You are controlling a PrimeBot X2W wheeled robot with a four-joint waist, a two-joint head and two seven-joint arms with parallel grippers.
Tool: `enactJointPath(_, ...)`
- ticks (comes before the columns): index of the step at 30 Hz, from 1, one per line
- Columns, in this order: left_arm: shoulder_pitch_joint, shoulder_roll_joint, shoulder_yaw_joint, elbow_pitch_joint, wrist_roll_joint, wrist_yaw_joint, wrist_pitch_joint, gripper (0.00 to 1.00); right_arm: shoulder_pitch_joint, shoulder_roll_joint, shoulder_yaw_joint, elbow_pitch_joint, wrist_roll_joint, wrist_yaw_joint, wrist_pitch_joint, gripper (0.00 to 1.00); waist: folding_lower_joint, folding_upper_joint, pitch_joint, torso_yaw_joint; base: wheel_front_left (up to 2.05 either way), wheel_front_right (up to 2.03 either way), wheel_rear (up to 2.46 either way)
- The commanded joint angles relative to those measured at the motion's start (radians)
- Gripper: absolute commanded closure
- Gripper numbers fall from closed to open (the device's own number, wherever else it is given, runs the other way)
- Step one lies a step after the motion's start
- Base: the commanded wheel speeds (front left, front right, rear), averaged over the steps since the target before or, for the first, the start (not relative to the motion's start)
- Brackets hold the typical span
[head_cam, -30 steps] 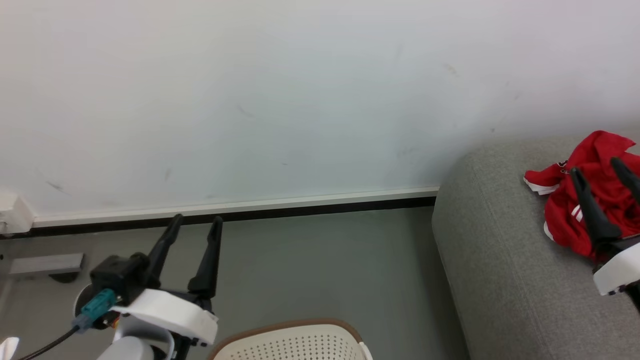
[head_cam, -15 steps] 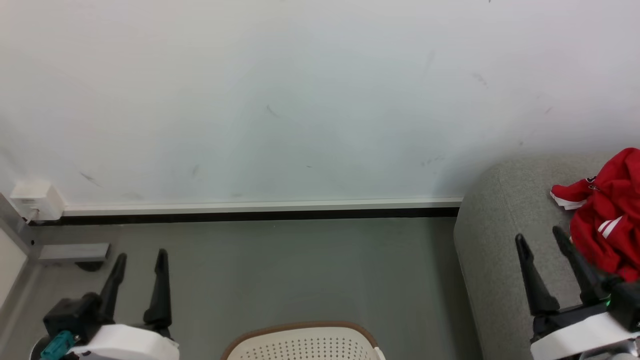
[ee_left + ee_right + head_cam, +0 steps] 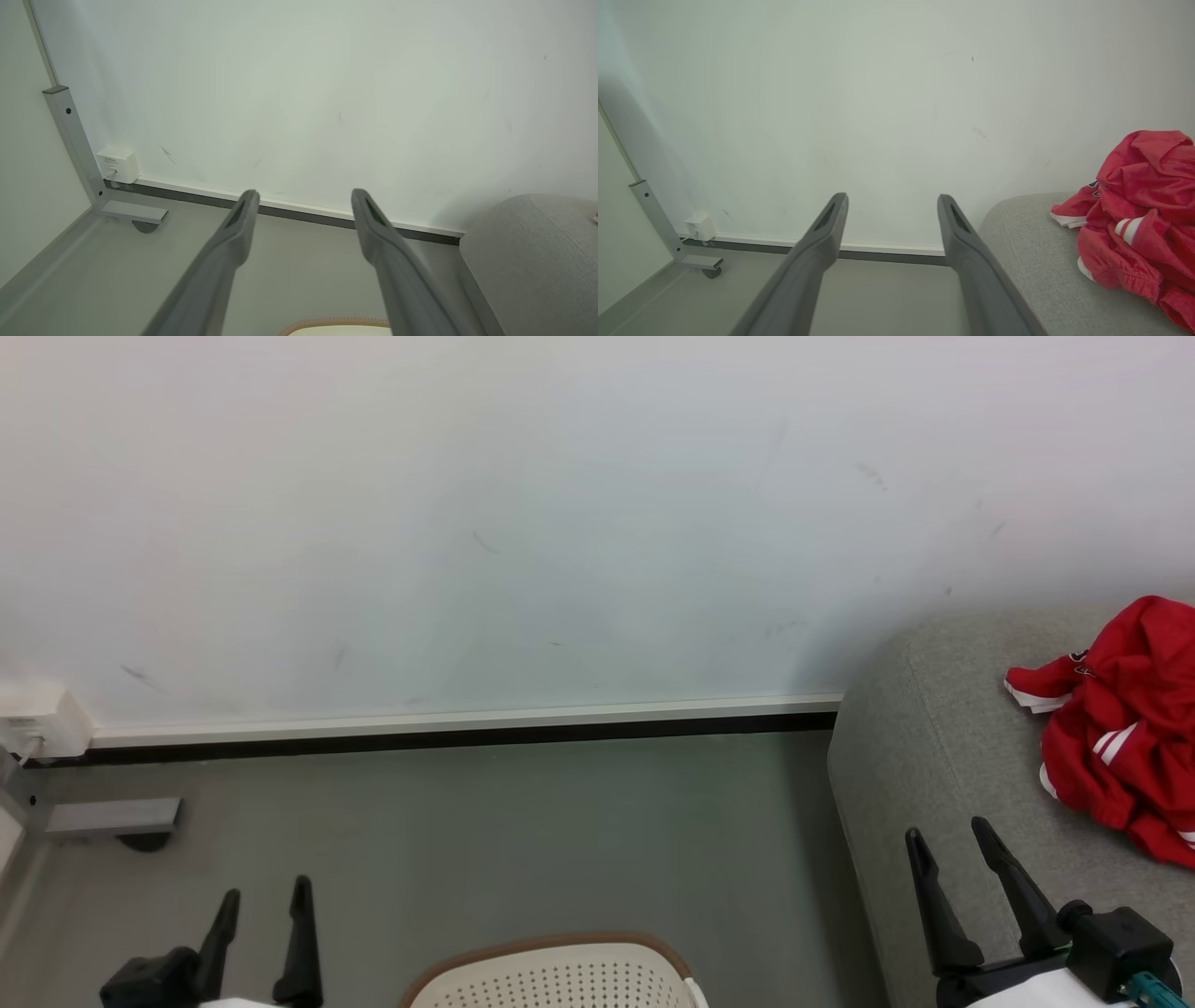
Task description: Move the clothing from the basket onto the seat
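Observation:
A crumpled red garment with white trim (image 3: 1120, 747) lies on the grey seat (image 3: 934, 784) at the right, also seen in the right wrist view (image 3: 1139, 224) on the seat (image 3: 1031, 261). The cream basket's (image 3: 551, 975) brown rim and perforated wall peek up at the bottom centre; its inside is hidden. My left gripper (image 3: 266, 887) is open and empty at the lower left, over the floor left of the basket. My right gripper (image 3: 945, 828) is open and empty over the seat's near edge, left of and below the garment. Its fingers (image 3: 831, 224) frame the wall.
A white wall with a dark baseboard (image 3: 448, 735) runs behind the grey floor (image 3: 523, 831). A grey metal frame foot with a caster (image 3: 112, 817) and a white wall box (image 3: 42, 728) stand at the far left. The seat's rounded end (image 3: 528, 261) lies right of the basket rim (image 3: 336, 323).
Both grippers have drawn back toward the bottom of the head view. The right one has come off the red garment, which stays on the seat. The camera has shifted slightly.

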Motion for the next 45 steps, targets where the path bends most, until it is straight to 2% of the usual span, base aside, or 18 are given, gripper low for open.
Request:
enactJointPath(1, 0.016, -0.014, 0.015, 0.007, 0.029, -0.008, 0.0, 0.0, 0.006, 0.004, 0.002, -0.006, -0.011, -0.002, -0.004, 0.0, 0.0, -0.0001, 0.001, -0.003, 0.0, 0.0, 0.0)
enactJointPath(10, 0.022, -0.072, 0.076, 0.038, 0.097, -0.055, 0.0, 0.0, -0.002, 0.003, 0.013, -0.008, -0.019, -0.002, -0.004, 0.0, 0.0, -0.0001, -0.01, -0.002, 0.0, 0.0, 0.0)
enactJointPath(18, 0.013, -0.101, 0.118, 0.05, 0.146, -0.089, 0.0, 0.0, -0.002, 0.0, 0.015, -0.003, -0.019, -0.002, -0.004, 0.0, 0.0, -0.0001, -0.015, 0.002, 0.0, 0.0, 0.0)
enactJointPath(45, -0.005, -0.154, 0.198, 0.081, 0.219, -0.155, 0.0, 0.0, -0.003, 0.002, 0.026, 0.006, -0.004, -0.002, -0.004, 0.0, 0.0, -0.0001, -0.023, -0.001, 0.0, 0.0, 0.0)
